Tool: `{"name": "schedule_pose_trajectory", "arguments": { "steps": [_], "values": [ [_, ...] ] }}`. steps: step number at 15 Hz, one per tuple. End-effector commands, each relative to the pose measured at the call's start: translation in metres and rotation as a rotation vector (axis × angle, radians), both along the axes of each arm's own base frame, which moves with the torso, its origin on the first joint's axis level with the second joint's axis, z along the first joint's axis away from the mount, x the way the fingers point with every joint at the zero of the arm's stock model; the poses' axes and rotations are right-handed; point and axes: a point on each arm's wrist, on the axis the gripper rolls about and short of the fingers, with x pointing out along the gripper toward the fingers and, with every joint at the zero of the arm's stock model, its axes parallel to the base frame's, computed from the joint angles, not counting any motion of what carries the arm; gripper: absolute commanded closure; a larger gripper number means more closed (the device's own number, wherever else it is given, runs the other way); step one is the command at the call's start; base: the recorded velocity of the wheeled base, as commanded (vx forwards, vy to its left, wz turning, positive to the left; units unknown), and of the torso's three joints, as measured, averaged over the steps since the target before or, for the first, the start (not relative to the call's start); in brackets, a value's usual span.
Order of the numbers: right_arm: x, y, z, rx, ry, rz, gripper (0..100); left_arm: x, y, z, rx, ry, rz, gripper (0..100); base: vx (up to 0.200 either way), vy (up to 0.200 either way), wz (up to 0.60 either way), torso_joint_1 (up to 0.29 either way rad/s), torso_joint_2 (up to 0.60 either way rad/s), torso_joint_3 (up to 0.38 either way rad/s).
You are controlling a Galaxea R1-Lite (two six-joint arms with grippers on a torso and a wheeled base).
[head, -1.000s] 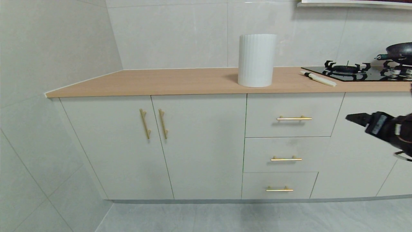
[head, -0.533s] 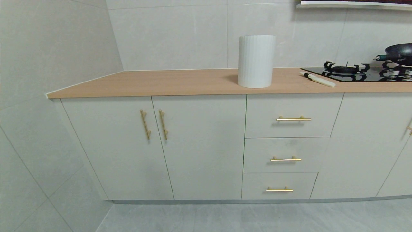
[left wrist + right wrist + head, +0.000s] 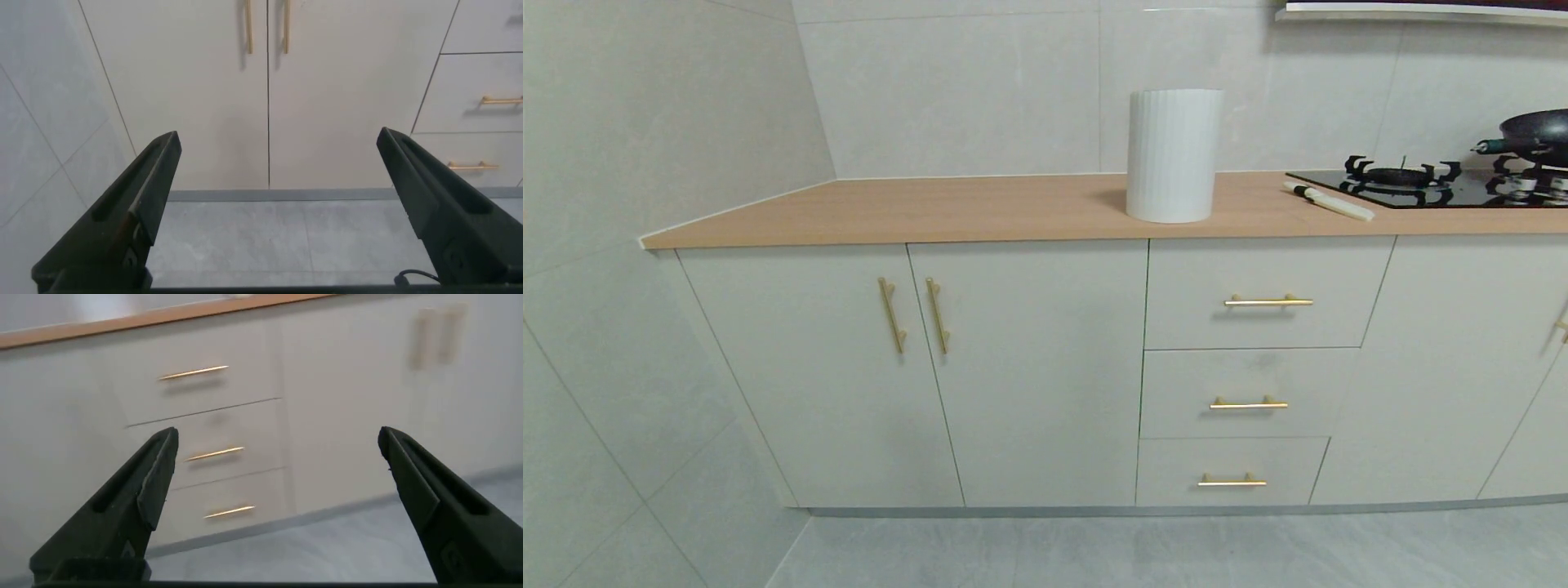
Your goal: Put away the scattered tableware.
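Observation:
A tall white ribbed holder [image 3: 1174,155] stands upright on the wooden countertop [image 3: 980,208]. To its right a pale utensil with a dark tip [image 3: 1330,201] lies flat on the counter beside the hob. My left gripper [image 3: 276,167] is open and holds nothing; it hangs low in front of the double cabinet doors [image 3: 265,90], above the floor. My right gripper [image 3: 278,461] is open and holds nothing too; it faces the stack of three drawers [image 3: 204,445] from a distance.
A black gas hob [image 3: 1437,184] with a dark pan [image 3: 1535,131] sits at the counter's right end. Three drawers with gold handles [image 3: 1267,301] are under the holder, double doors [image 3: 915,314] to their left. A tiled wall closes the left side; grey floor lies below.
The right arm, seen a second ago at the head view's right edge, has drawn out of that view. The head camera shifted very slightly.

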Motion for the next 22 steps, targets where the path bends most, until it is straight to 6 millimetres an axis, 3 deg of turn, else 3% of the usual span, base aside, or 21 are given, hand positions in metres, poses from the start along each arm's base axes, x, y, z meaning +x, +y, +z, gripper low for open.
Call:
{"name": "schedule_pose_trajectory", "arguments": {
  "steps": [1, 4, 16, 22],
  "values": [
    [0.009, 0.002, -0.027, -0.014, 0.014, 0.080, 0, 0.000, 0.000, 0.000, 0.000, 0.000, 0.000, 0, 0.000, 0.000, 0.00, 0.000, 0.00, 0.000],
    [0.014, 0.003, -0.045, -0.062, 0.111, 0.121, 0, 0.000, 0.000, 0.000, 0.000, 0.000, 0.000, 0, 0.000, 0.000, 0.00, 0.000, 0.00, 0.000],
    [0.014, 0.003, -0.046, -0.084, 0.114, 0.143, 0, 0.000, 0.000, 0.000, 0.000, 0.000, 0.000, 0, 0.000, 0.000, 0.00, 0.000, 0.00, 0.000],
    [0.014, 0.003, -0.046, -0.083, 0.114, 0.144, 0, 0.000, 0.000, 0.000, 0.001, -0.002, 0.000, 0, 0.200, 0.000, 0.00, 0.005, 0.00, 0.002]
  ]
}}
